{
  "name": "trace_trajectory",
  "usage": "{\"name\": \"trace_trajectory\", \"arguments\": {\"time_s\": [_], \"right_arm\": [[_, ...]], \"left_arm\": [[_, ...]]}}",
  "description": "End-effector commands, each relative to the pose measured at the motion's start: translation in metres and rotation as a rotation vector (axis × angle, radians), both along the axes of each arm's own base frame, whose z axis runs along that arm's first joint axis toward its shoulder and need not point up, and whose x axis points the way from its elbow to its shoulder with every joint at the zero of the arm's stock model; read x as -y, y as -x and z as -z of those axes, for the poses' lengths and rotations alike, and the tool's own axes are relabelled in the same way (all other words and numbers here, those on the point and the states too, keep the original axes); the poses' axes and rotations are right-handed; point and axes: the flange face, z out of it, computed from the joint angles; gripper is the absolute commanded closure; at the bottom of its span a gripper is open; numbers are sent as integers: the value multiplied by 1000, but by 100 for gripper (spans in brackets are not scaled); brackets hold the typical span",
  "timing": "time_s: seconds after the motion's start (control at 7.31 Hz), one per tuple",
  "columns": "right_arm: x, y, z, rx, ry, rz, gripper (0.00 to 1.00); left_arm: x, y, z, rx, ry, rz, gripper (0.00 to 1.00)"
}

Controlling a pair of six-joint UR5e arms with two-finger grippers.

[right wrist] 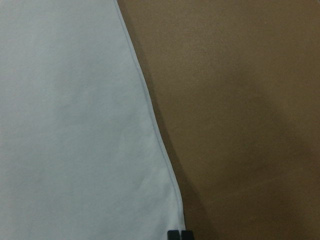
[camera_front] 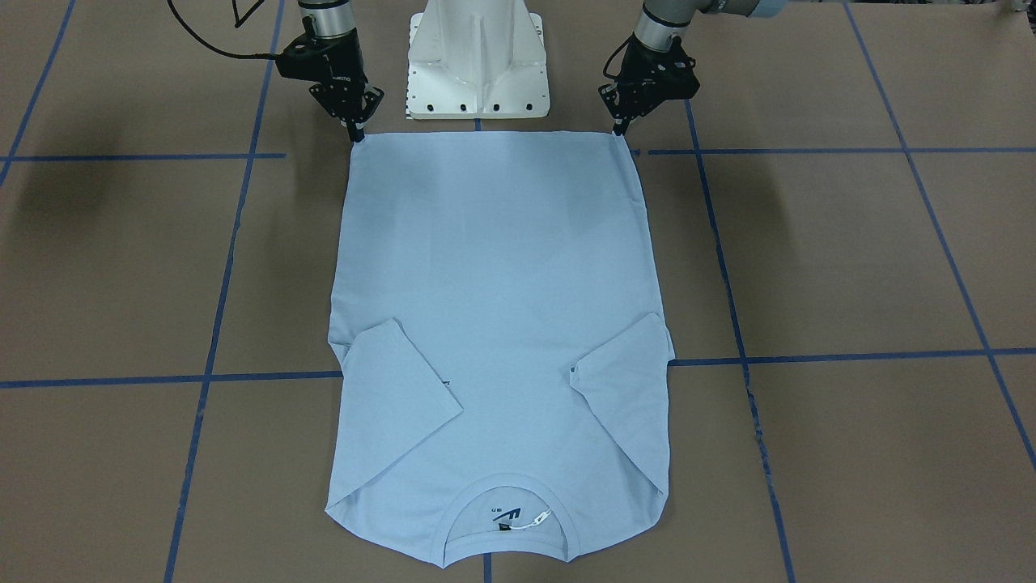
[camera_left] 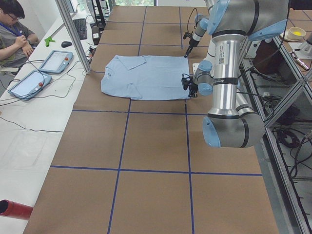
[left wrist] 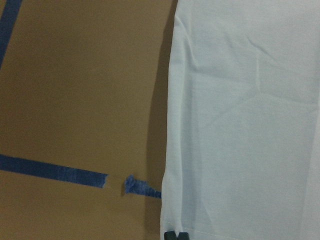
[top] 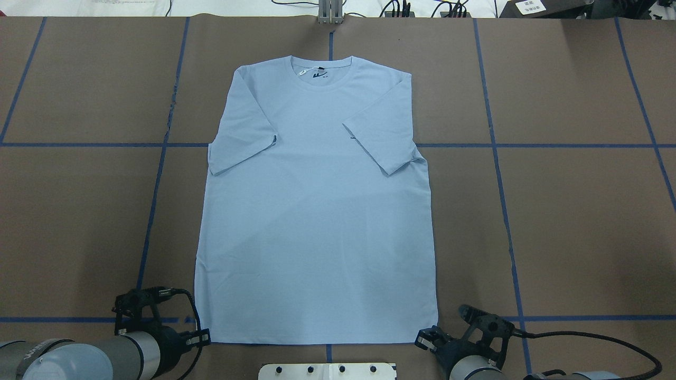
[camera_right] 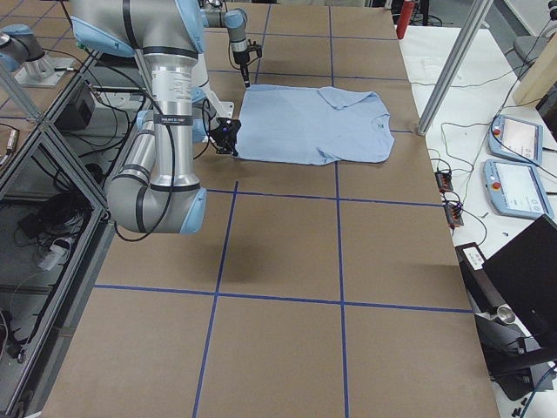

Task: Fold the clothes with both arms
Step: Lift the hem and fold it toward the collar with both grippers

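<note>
The light blue T-shirt (top: 317,211) lies flat on the brown table, its collar (top: 321,73) with the dark label and white tag at the far end. Both sleeves (camera_front: 401,389) are folded inward over the body. My left gripper (camera_front: 620,129) is shut on the hem corner on its own side, its fingertips (left wrist: 176,235) pressed together at the cloth's edge. At the other hem corner my right gripper (camera_front: 356,136) is still closing, fingertips (right wrist: 179,234) slightly apart on the corner. The hem (top: 317,342) runs straight between the two grippers.
The white pedestal base (camera_front: 477,61) stands just behind the hem. Blue tape lines (top: 501,145) cross the brown table cover. A person (camera_left: 14,29) sits at a side bench with tablets (camera_left: 56,61), beyond the collar end. A black cable (top: 607,343) trails from the right arm.
</note>
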Motion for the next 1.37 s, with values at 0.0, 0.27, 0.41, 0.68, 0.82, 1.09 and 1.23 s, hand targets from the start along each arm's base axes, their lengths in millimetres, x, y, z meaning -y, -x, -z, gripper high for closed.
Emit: {"name": "trace_trajectory", "arguments": {"time_s": [0.0, 0.27, 0.41, 0.68, 0.82, 1.09, 1.23], "right_arm": [[7, -15, 19, 39, -9, -12, 100], [12, -81, 75, 60, -8, 18, 100], [12, -125, 113, 73, 22, 51, 100], [27, -186, 157, 113, 106, 82, 100], [45, -192, 169, 99, 64, 108, 100], [92, -192, 200, 99, -18, 99, 100], [136, -186, 216, 82, -16, 100, 100]], "left_arm": [[3, 15, 25, -50, -5, 0, 100], [-5, 81, 109, -99, 27, -59, 100], [-15, 132, 155, -115, 77, -138, 100], [2, 191, 220, -190, 81, -169, 100], [17, 197, 231, -200, 13, -178, 100], [73, 202, 233, -141, -193, -134, 100], [121, 209, 228, -86, -254, -124, 100]]}}
